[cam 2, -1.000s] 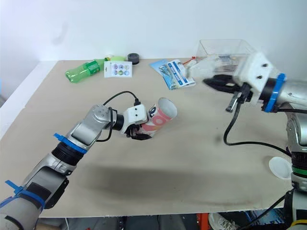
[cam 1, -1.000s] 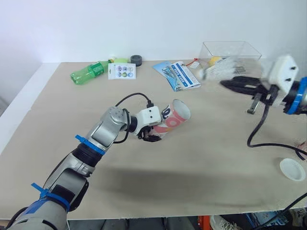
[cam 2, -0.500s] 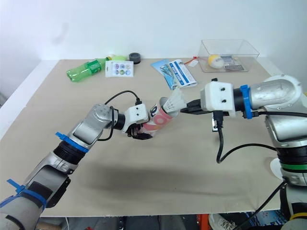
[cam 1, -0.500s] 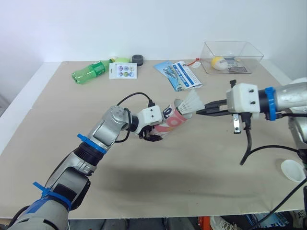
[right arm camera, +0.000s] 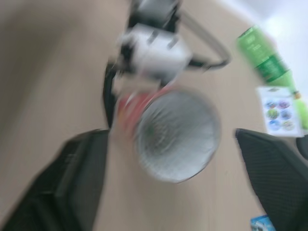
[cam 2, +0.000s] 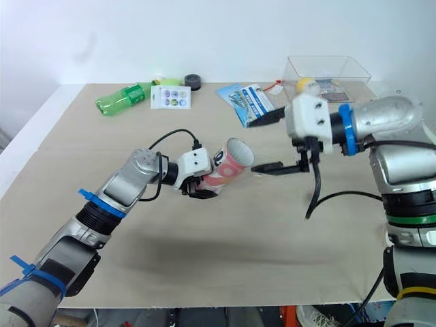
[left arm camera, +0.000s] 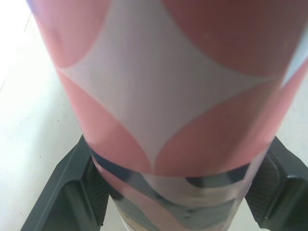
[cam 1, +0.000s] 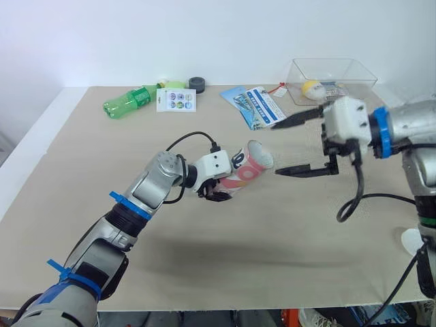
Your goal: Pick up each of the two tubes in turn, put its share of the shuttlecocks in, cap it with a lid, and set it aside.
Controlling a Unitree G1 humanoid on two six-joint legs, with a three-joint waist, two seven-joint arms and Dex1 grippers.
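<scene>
Tube point(cam 1: 246, 165), pink and white, is clamped near its closed end in the left jaws and held tilted over the middle of the table point(cam 1: 204, 266), its open mouth turned up toward the right arm. Its base is hidden behind the white wrist block and the black fingers point(left arm camera: 60, 192), one pressed against each side. The right wrist view looks straight into the mouth point(right arm camera: 177, 135), yet I cannot make out what lies inside the silvery lining. The right jaws stand spread wide apart, gripping nothing. They are just beyond the rim and apart from it, with one finger point(cam 1: 294, 121) higher than the mouth, the other point(cam 1: 304, 170) lower, and both tips pointing at the tube. That arm comes in level from the table's right side, bent at the elbow, with a black cable point(cam 1: 354, 197) looping down from the wrist. The left arm reaches forward from the near left corner, its wrist turned toward the right. A white lid point(cam 1: 409, 240) lies near the right edge, partly covered by the right arm. Along the far side lie a green bottle point(cam 1: 128, 103), a blue leaflet point(cam 1: 257, 106) and a clear box point(cam 1: 340, 68).
</scene>
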